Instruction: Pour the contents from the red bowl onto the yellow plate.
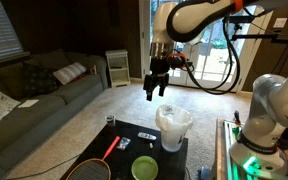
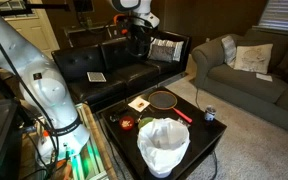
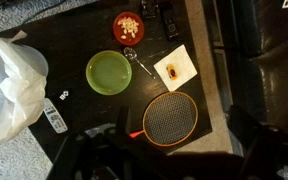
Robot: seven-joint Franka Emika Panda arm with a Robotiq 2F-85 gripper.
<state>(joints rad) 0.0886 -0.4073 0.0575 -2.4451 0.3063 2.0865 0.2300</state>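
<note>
Since the claw [image 1: 156,90] hangs high above the dark surface [image 3: 104,112] with nothing between its fingers, we judge that the task is at its very first step, the approach to the bowl. In this exterior view the two fingers look spread apart, and the wrist view agrees, with dark blurred finger shapes at the lower left and lower right of the frame and a wide gap between them. The red bowl [image 3: 115,28] stands at the upper middle of the wrist frame and holds pale small pieces [image 3: 130,24]; what they are we cannot tell. The yellow plate [image 3: 108,72], which looks more lime green, lies just below and slightly left of the bowl, near it but not touching, and it is bare. A white container [image 3: 9,85] fills the left edge, and a racket [image 3: 170,118] lies at the lower middle, well to one side of the spot under the claw. For the next move, we think the claw must travel toward the top of the wrist frame and come down over the bowl's rim, then close on one wall of it. After the lift only a short carry to the plate is needed, and a slow tilt, so that the pieces do not roll off the shallow dish.
</note>
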